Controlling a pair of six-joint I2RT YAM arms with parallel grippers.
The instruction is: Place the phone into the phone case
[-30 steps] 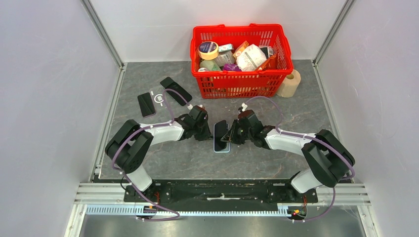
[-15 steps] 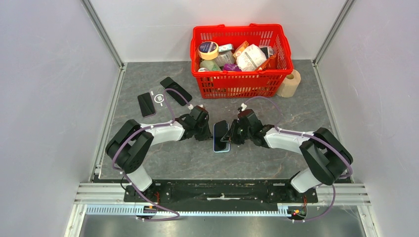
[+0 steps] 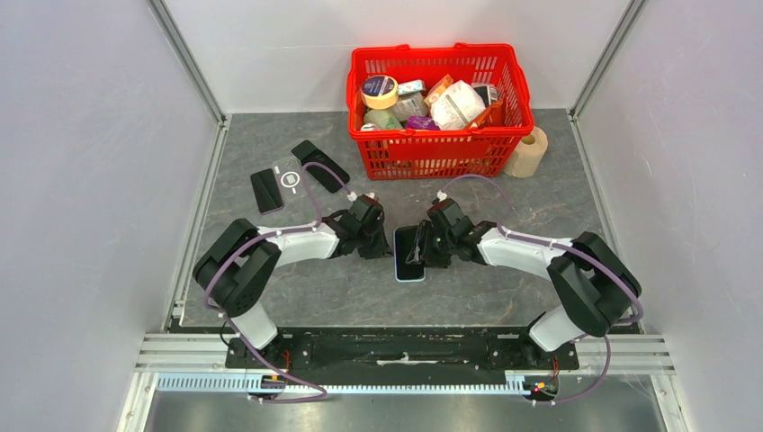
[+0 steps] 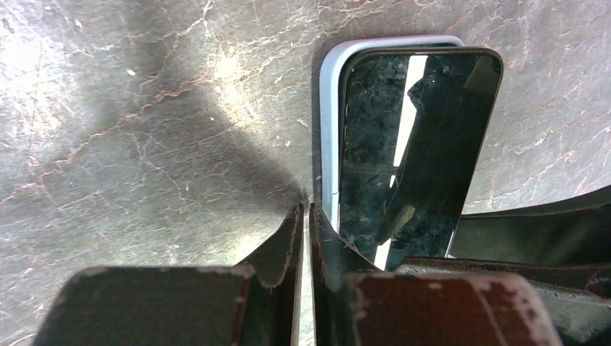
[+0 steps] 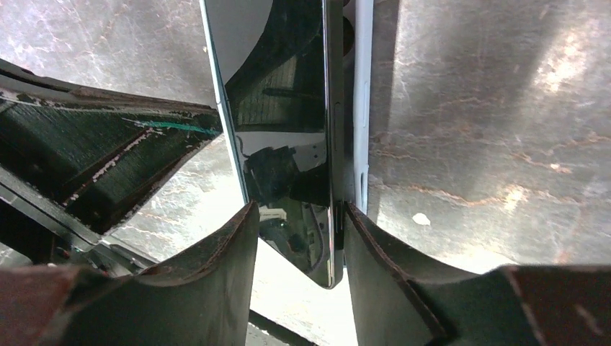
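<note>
**Phone lies on its pale case, a gripper on each side**

From above we see a dark phone (image 3: 408,252) with a pale blue rim around it lying mid-table between the two arms. The left wrist view adds that the left gripper (image 4: 308,213) has its fingers pressed together on nothing, just beside the long rim of the pale blue phone case (image 4: 328,137). The right wrist view shows the right gripper (image 5: 299,216) with its fingers spread, straddling the phone's near end.

The phone is a glossy black slab lying over the case. One long edge seems to ride above the rim, though reflections make that hard to judge.

The table (image 3: 504,288) is grey marbled stone, walled in white. Toward the back stand a red basket (image 3: 360,76) full of goods and a paper roll (image 3: 531,151). A few flat phone-like pieces (image 3: 267,190) lie to the far left.
</note>
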